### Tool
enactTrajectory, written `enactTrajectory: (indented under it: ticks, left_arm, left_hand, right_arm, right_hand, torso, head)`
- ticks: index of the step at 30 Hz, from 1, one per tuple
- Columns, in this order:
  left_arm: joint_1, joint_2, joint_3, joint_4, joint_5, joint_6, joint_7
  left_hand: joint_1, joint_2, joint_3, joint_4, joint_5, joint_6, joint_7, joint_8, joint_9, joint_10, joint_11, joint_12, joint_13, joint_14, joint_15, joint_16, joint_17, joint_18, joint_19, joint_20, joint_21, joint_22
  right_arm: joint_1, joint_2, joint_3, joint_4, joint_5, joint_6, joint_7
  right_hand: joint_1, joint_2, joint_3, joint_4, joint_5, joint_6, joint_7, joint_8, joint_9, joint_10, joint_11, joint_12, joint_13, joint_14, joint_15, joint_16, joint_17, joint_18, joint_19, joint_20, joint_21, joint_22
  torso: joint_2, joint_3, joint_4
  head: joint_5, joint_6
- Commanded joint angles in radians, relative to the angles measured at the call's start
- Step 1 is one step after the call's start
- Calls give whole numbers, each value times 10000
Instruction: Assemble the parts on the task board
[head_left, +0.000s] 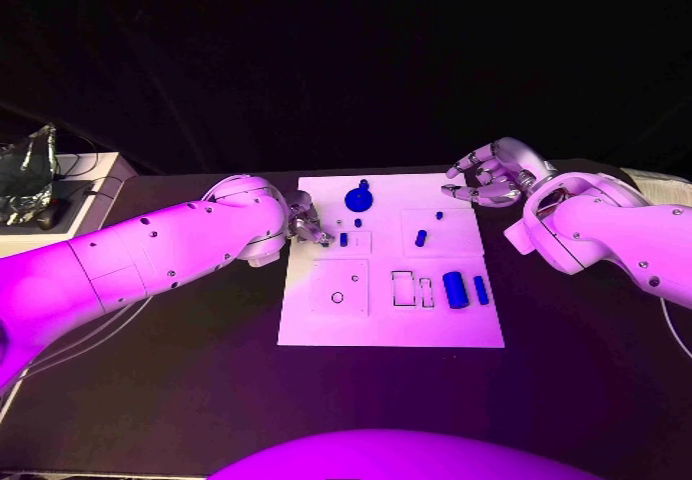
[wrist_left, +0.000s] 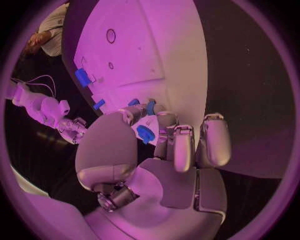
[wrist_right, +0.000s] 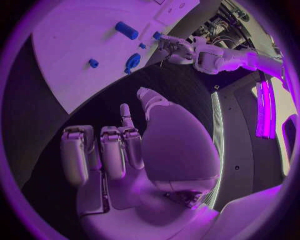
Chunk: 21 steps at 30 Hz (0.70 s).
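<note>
No readable writing. My left robot hand (head_left: 304, 222) at white task board (head_left: 325, 325) left edge, grasp unclear; blue cylinder part (head_left: 454, 289) long axis up-down centre-right; my right robot hand (head_left: 490, 175) curled, empty.

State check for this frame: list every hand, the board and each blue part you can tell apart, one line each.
left hand: at the task board's left edge, fingers on a small blue part; whether it grips it, unclear.
right hand: off the board's far right corner, fingers curled, holding nothing.
task board: flat on the table.
round blue part: lying on the board's far side.
large blue cylinder: lying on its side.
slim blue bar: lying beside the cylinder.
</note>
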Motion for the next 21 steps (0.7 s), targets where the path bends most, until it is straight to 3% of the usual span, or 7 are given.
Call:
enactTrajectory:
  ticks: [1,17,21]
  left_arm:
    - [-226,10,-172,-109,-37,994,-421]
    - [-186,35,-170,-172,-109,1293,-435]
    - [-178,32,-168,-183,-56,1245,-432]
  left_hand:
    - [118,-24,-89,5,20,-38,74,-102,-12,-22,17,-68,-10,899,30,-36,2115,-44,-70,11,-57,-11]
    - [310,16,-204,15,32,-53,69,-103,-21,-42,13,-71,-18,898,29,-37,2116,-44,-73,14,-62,-10]
    - [167,85,-656,401,34,-110,134,-167,-79,-97,67,-89,-61,876,67,-75,2053,-33,-108,41,-105,-65]
  right_arm:
    - [-6,-4,4,17,-90,86,98]
    - [-6,-1,4,12,-90,93,95]
    - [-6,-5,4,14,-91,91,97]
  right_hand:
    - [-70,-23,20,52,-35,-51,1,61,17,720,-40,-54,2321,1010,-73,-12,2431,31,736,-69,-61,2169]
    - [-70,-23,20,52,-35,-51,1,61,17,720,-40,-54,2321,1010,-73,-12,2431,31,736,-69,-61,2169]
    - [-76,-27,-6,87,-42,-69,0,71,37,711,-40,-63,2312,1007,-72,-16,2419,31,737,-70,-61,2170]
  torso:
    - [1,-2,0]
    - [8,-5,-5]
    - [6,-11,4]
  head:
    - [0,-1]
    - [-11,0]
    - [-20,-12]
